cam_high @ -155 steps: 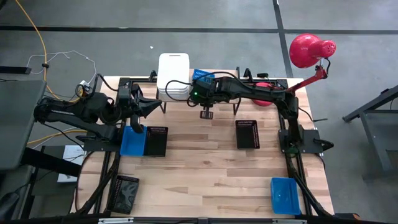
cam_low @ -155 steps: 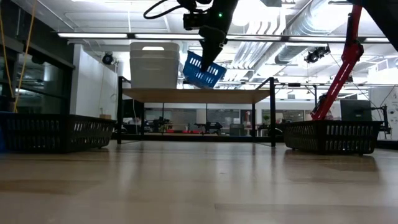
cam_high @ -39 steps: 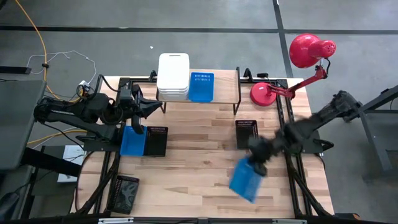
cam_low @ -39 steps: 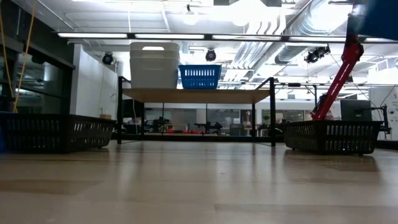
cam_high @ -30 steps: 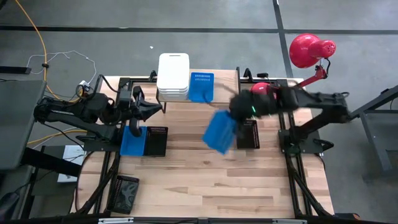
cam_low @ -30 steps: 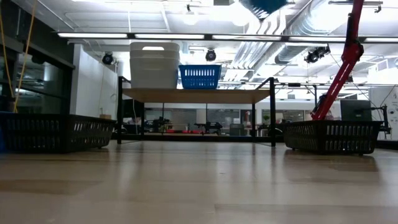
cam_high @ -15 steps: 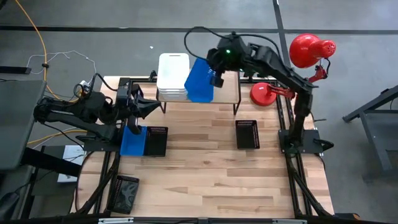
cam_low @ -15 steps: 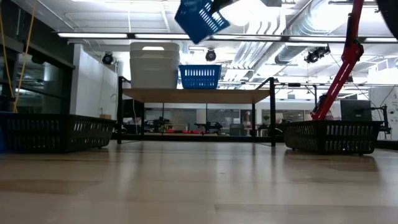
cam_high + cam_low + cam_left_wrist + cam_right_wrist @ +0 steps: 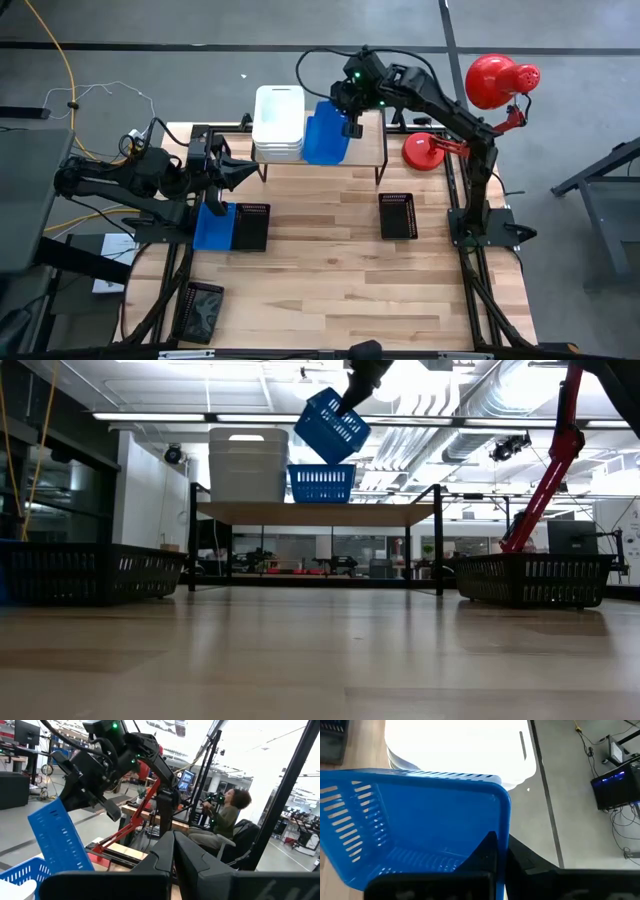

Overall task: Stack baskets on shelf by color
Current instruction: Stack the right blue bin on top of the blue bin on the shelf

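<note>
Risk I see: right tool grips blue basket by its rim, tilted above the blue basket on the shelf; it could jam crooked or nudge the white stack. Left tool idle, grip unclear.

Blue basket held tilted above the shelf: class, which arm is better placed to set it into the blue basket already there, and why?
The right. Its gripper already holds the tilted blue basket just above the blue basket on the shelf, beside the white stack. The left gripper waits off the shelf's left end.
</note>
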Tool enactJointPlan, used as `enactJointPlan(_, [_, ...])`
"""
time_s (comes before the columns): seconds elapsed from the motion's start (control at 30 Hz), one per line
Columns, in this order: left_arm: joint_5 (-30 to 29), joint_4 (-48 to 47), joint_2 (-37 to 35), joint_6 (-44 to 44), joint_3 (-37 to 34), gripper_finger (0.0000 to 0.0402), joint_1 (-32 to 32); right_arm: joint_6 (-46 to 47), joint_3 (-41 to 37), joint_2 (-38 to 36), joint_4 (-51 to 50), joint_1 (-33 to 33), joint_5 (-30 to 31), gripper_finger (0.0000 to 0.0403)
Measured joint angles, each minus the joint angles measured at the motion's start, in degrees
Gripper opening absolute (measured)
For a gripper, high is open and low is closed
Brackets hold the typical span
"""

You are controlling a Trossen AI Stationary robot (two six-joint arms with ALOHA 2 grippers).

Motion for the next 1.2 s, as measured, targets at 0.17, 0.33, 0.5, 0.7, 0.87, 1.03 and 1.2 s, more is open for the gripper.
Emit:
enactJointPlan(0.17, [0.0,0.0,0.0,0.0,0.0,0.0,0.0,-0.16,0.0,0.0,0.21,-0.78,-0.69,0.0])
enactJointPlan(0.33, [0.0,0.0,0.0,0.0,0.0,0.0,0.0,-1.41,-0.01,0.37,-1.38,-1.35,-1.33,0.0])
enactJointPlan(0.5, [0.0,-0.02,0.0,0.0,0.0,0.0,-0.02,-3.0,-0.04,1.9,-1.91,-1.46,-2.59,0.0003])
enactJointPlan(0.7, [0.0,0.0,0.0,0.0,0.0,0.0,-0.02,-3.65,-0.04,3.02,-0.63,-1.3,-1.97,0.0034])
enactJointPlan(0.87, [-0.03,0.0,0.0,0.0,0.0,0.0,-0.02,-3.98,-0.04,3.02,0.29,-1.3,-0.96,0.0082])
enactJointPlan(1.03, [-0.94,0.0,0.0,0.76,0.0,0.0,-0.02,-4.0,-0.04,3.02,0.31,-1.3,0.23,0.0129])
enactJointPlan(1.2, [-1.07,0.0,0.0,1.49,0.0,0.0,-0.01,-3.13,-0.04,2.65,0.27,-1.3,1.02,0.0147])
